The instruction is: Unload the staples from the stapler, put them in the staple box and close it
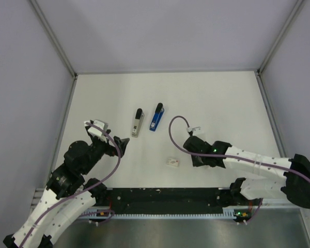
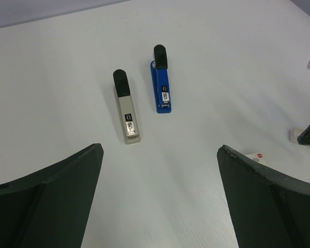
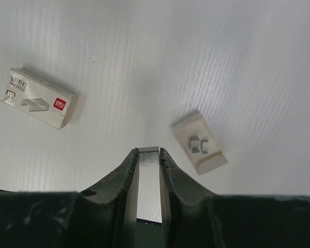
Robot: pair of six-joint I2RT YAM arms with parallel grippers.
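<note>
**On the white table: blue stapler lies free, right gripper pinches a staple strip**

Across the white table (image 1: 222, 98) the two arms reach in from the near edge, the left arm (image 1: 77, 165) angled toward the middle and the right arm (image 1: 253, 163) stretched leftward, low over the surface.

The left gripper (image 2: 160, 150) is spread wide and grips nothing. Its two dark fingers (image 2: 67, 196) frame the bare table, with both staplers lying ahead of them.

The blue stapler (image 1: 156, 118) lies flat near the middle of the table, its black end pointing toward the far side. It touches neither gripper. Just to its left, side by side but apart from it, lies a grey stapler (image 1: 137, 123) of the same slim shape, also with its black end turned away.

The right gripper (image 3: 149, 152) points down at the table, nearer the arms than the staplers. Its fingers are drawn in close on either side of a narrow silver staple strip (image 3: 149, 181), which sits between them and touches both.

Left of that gripper in the right wrist view a small white staple box (image 3: 39, 98) lies flat, printed with a staple picture and a red mark. To the gripper's right sits a little white tray (image 3: 212, 160), tilted askew, with a few loose staple pieces in it.
</note>
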